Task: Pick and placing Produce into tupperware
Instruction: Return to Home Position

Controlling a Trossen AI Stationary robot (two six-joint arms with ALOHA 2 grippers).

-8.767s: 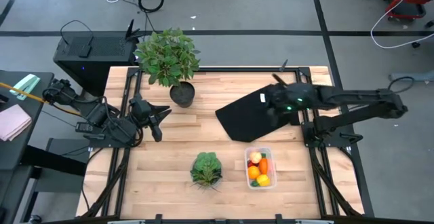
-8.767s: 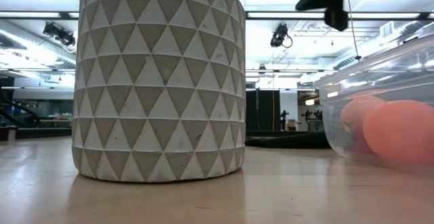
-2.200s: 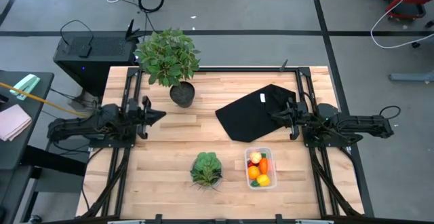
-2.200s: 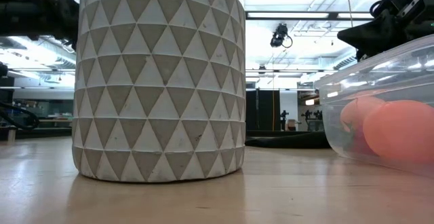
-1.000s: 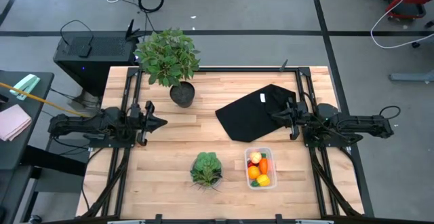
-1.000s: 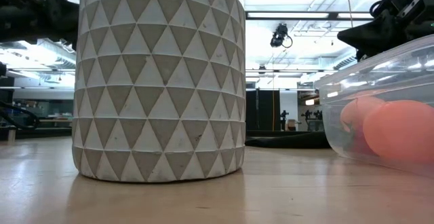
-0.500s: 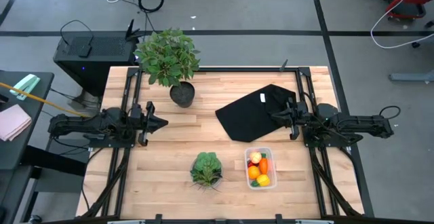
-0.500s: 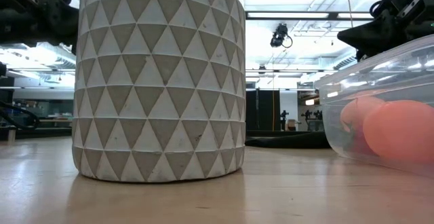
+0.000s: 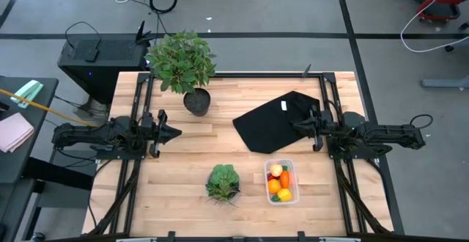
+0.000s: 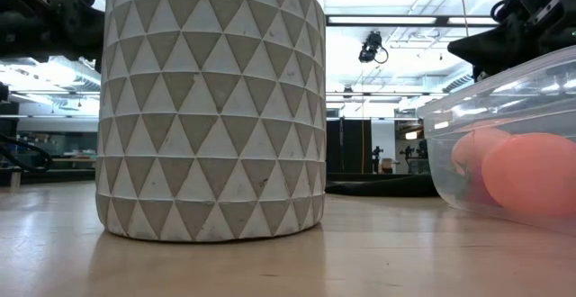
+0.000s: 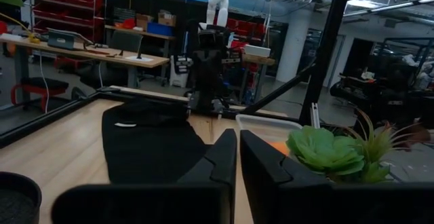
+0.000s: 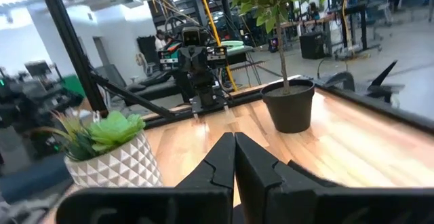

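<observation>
The clear tupperware (image 9: 280, 181) stands on the wooden table near its front edge, right of centre. The produce (image 9: 281, 182) lies inside it: orange, yellow, red and peach pieces. The low view shows a peach ball (image 10: 531, 173) behind the box's clear wall (image 10: 486, 108). My left gripper (image 9: 172, 132) is drawn back at the table's left side, level and shut, holding nothing. My right gripper (image 9: 297, 125) is drawn back at the right side, over the edge of the black cloth (image 9: 271, 121), also shut with nothing in it.
A green succulent plant in a white triangle-patterned pot (image 9: 223, 182) stands just left of the tupperware. A big potted plant (image 9: 183, 66) stands at the far left. Black frame rails (image 9: 139, 110) run along both table sides. Bare wood lies between the two arms.
</observation>
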